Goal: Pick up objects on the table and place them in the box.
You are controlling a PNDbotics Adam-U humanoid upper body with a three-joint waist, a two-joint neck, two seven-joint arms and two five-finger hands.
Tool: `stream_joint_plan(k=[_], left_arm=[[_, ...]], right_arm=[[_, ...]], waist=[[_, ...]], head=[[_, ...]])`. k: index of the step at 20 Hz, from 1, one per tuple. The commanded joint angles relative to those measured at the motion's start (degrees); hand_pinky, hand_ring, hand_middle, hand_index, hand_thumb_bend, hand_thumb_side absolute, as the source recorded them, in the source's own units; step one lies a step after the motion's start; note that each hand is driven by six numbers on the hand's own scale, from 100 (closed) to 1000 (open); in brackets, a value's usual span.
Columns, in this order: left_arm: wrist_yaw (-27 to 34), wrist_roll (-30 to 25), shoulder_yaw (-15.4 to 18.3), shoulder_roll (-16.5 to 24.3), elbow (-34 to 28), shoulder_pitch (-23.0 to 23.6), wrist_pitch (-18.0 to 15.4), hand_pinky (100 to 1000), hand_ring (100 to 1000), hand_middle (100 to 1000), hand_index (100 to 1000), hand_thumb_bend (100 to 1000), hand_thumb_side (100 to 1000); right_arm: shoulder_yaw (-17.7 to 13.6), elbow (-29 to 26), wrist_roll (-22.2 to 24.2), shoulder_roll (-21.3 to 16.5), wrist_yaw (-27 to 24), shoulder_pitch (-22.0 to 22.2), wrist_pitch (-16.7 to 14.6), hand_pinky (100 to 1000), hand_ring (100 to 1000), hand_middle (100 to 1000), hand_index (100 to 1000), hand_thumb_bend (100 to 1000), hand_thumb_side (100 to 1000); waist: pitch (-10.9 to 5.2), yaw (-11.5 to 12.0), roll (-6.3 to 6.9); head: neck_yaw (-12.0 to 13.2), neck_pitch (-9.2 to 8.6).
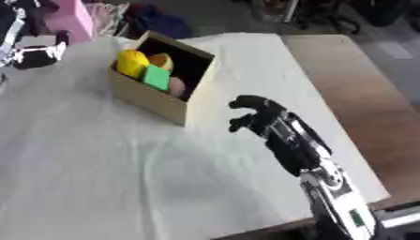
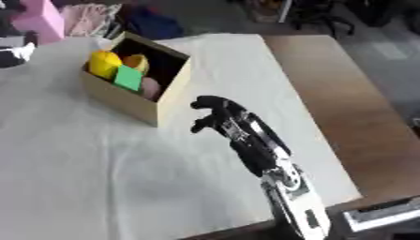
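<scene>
Open-topped tan cardboard box (image 1: pixel 156 101) sits on a pale cream cloth (image 1: pixel 98 164) that covers most of a brown wooden table (image 1: pixel 361 93). The cloth is matte and lies mostly flat, with soft creases. The box is rectangular with plain, smooth walls; it sits askew, its long axis running from upper left to lower right in the view, one corner toward the camera. Its interior is dark in shadow.

Inside the box, packed toward the left end: a rounded glossy yellow object (image 1: pixel 131 62), a flat-faced green block (image 1: pixel 157 77) leaning against it, a smaller orange rounded object (image 1: pixel 161 60) behind, and a dull pinkish round object (image 1: pixel 176 85) low beside the green block. What these are exactly I cannot tell.

The robot's right hand (image 1: pixel 256 114), black, hovers over the cloth just right of the box's near corner, apart from it. Its fingers are open and enclose nothing. The black forearm with silver and white segments runs from the lower right edge up toward the hand, pointing up-left toward the box.

At the upper left edge a black-and-white part of the robot's left arm (image 1: pixel 37 54) shows above the cloth; its fingers cannot be made out.

The left hand holds a pink boxy object. Past the far end of the table: a dark blue bundle (image 2: pixel 152 23).
</scene>
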Motion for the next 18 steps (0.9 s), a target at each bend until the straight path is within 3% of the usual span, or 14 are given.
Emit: stream_joint_plan(k=[1, 9, 13, 18], left_arm=[[-0.31, -2.93, -1.07, -1.94, -0.53, -2.53, -1.0, 592, 377, 384, 482, 100, 100], [-7.06, -6.46, -1.64, -8.49, 3.86, -3.98, -3.64, 659, 492, 524, 625, 100, 123], [-8.39, -8.17, -2.44, -9.58, 3.95, -3.89, -4.97, 720, 593, 684, 844, 147, 124], [-7.96, -12.34, -3.16, -9.54, 2.17, -3.95, -6.72, 783, 699, 810, 931, 119, 149]], right_arm=[[0.18, -0.53, 0.45, -0.48, 0.05, -0.44, -0.04, 843, 631, 789, 848, 100, 699], [0.77, -0.45, 1.16, 0.35, -0.19, -0.7, 0.13, 843, 632, 789, 848, 100, 700], [0.81, -0.47, 1.3, 0.46, -0.2, -0.76, 0.17, 843, 631, 789, 848, 100, 700], [0.81, -0.49, 1.39, 0.47, -0.19, -0.79, 0.19, 844, 632, 789, 848, 100, 700]], waist=[[-1.95, -0.49, 0.18], [-1.77, -2.29, 0.02], [-1.68, -2.53, 0.03], [-1.74, -2.48, 0.1]], head=[[0.83, -0.17], [2.27, 0.07], [2.43, 0.27], [2.29, 0.28]])
